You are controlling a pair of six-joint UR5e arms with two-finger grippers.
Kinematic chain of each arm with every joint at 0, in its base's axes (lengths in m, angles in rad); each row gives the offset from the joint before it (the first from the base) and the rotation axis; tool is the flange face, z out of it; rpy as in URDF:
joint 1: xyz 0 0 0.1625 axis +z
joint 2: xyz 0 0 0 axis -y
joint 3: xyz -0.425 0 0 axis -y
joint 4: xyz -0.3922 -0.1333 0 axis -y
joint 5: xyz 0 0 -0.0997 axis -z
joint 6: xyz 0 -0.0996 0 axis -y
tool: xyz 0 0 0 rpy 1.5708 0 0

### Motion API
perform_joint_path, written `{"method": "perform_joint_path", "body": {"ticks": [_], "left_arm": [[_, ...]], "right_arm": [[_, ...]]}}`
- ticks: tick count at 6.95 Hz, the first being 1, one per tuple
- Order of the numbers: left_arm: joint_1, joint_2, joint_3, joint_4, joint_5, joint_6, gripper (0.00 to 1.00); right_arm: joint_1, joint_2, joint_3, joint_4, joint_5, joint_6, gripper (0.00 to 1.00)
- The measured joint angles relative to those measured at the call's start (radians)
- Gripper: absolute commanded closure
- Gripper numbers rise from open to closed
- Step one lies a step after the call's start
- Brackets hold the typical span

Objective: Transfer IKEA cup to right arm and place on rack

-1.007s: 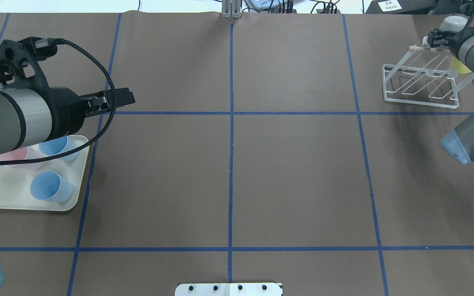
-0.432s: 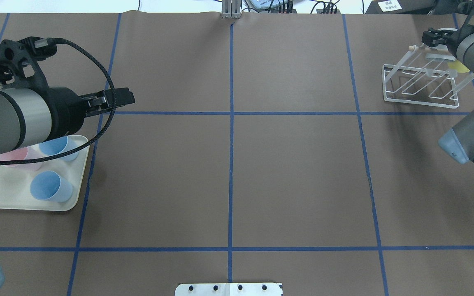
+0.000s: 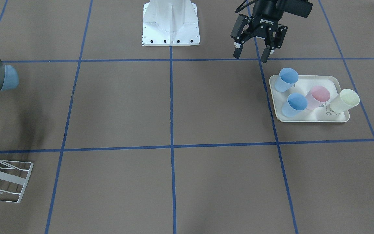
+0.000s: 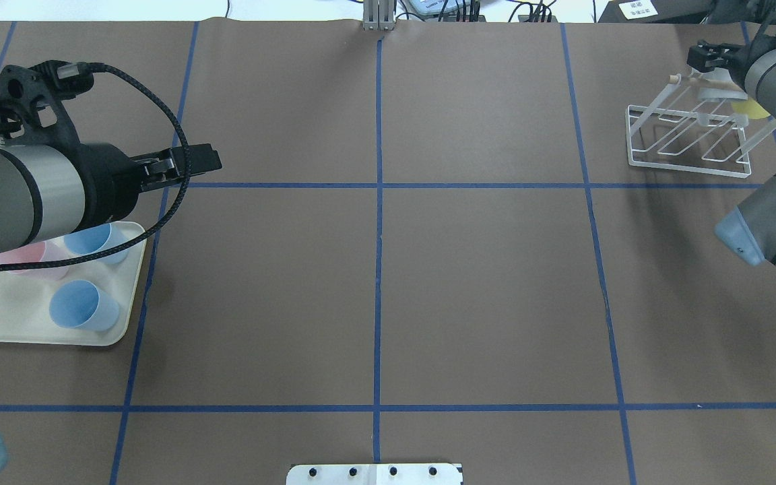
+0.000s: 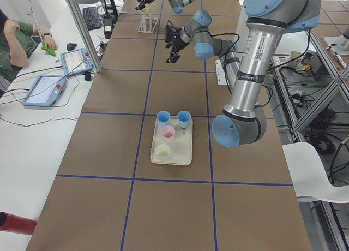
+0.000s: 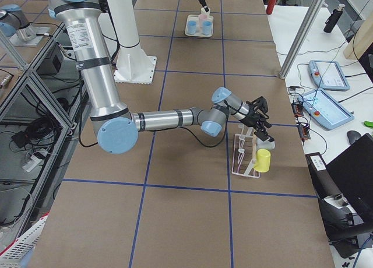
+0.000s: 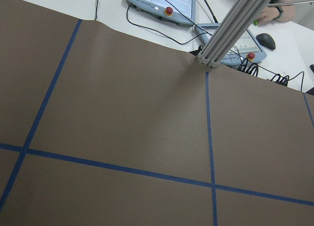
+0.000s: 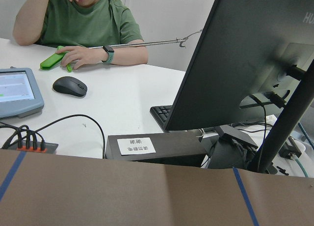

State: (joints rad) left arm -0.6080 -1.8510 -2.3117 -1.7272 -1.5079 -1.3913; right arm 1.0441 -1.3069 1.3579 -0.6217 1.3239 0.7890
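A white wire rack (image 4: 688,143) (image 3: 2,182) (image 6: 243,157) stands at the table's far right. A yellow cup (image 4: 755,109) (image 6: 263,161) hangs on one prong, with a pale whitish cup (image 6: 266,144) just above it. My right gripper (image 4: 706,55) (image 6: 261,113) hovers at the rack's top by the wooden dowel, open and holding nothing. My left gripper (image 3: 251,54) (image 4: 189,164) is open and empty, above the table beside a cream tray (image 3: 305,119) (image 4: 17,330). The tray holds two blue cups (image 3: 287,79) (image 3: 294,104), a pink cup (image 3: 318,97) and a pale yellow cup (image 3: 345,100).
The robot's white base (image 3: 170,26) (image 4: 374,473) sits at the near middle edge. Beyond the table's far edge are tablets (image 5: 43,90), a monitor (image 8: 255,59) and a seated person (image 8: 83,24). Blue tape lines divide the brown table.
The pale cup seen at my right gripper a second ago has left it. That gripper has shifted slightly toward the far edge above the rack. The left arm has not moved.
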Motion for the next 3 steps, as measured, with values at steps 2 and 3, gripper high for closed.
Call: {"method": "perform_joint_path", "body": {"ticks": [2, 3], "left_arm": [[0.000, 0.000, -0.003, 0.000, 0.000, 0.000, 0.00], [-0.001, 0.002, -0.004, 0.000, -0.001, 0.001, 0.00]], "right_arm": [[0.031, 0.011, 0.028, 0.009, -0.033, 0.008, 0.00], [0.066, 0.025, 0.055, 0.009, -0.046, 0.017, 0.00]]}}
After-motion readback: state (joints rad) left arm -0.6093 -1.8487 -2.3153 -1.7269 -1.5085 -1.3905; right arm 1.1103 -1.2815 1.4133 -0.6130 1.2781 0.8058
